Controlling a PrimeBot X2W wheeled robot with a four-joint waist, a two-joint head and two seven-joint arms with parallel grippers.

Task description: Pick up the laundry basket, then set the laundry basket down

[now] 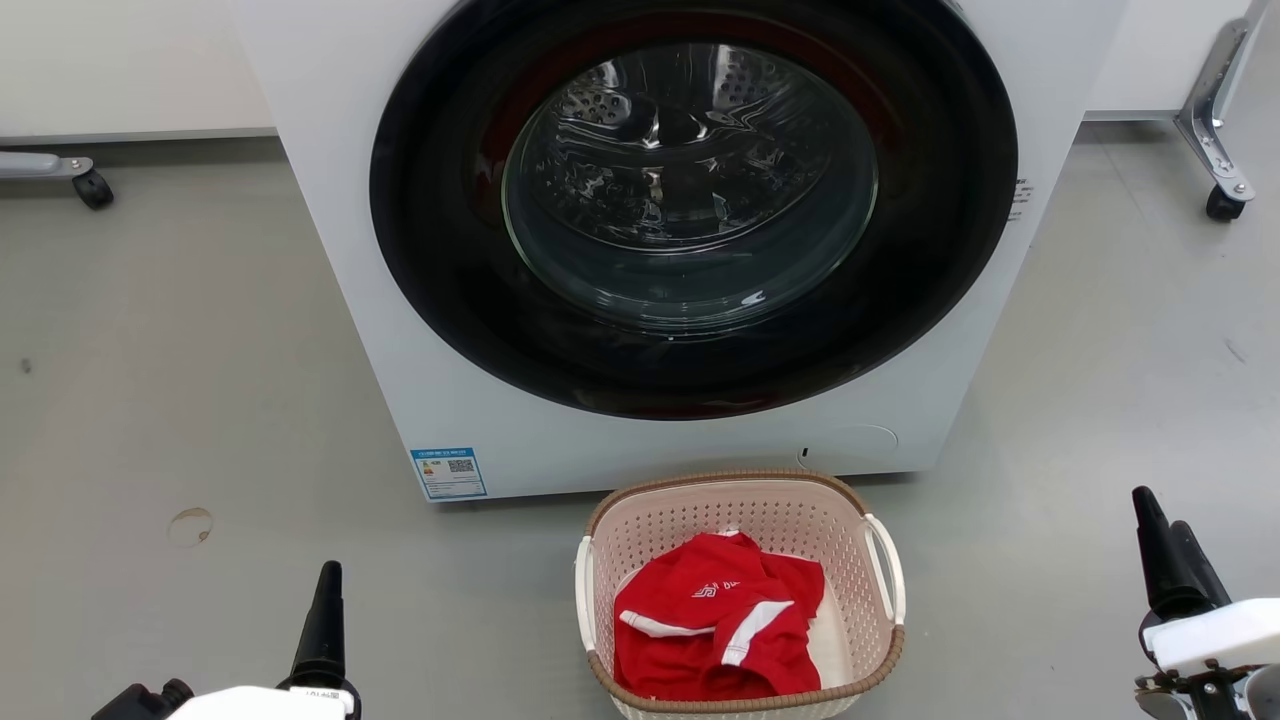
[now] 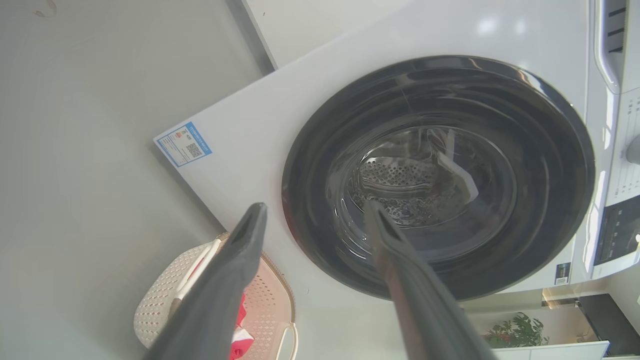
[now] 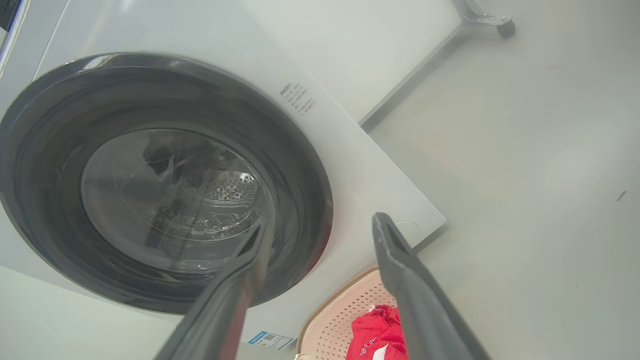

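Note:
The laundry basket (image 1: 800,520) is pale pink-cream with perforated walls, a brown rim and white side handles. It stands on the floor just in front of the washer, with a red and white garment (image 1: 715,625) inside. My left gripper (image 1: 328,580) hangs low to the basket's left and my right gripper (image 1: 1163,512) to its right, both well apart from it. In the left wrist view the left gripper (image 2: 315,205) is open and empty, the basket (image 2: 155,305) below its fingers. The right gripper (image 3: 322,217) is also open and empty, to the right of the basket (image 3: 340,310).
A white front-loading washer (image 1: 340,230) with a closed dark round door (image 1: 690,200) rises right behind the basket. Castered frame legs stand at the far left (image 1: 90,185) and far right (image 1: 1225,200). Grey floor lies open on both sides of the basket.

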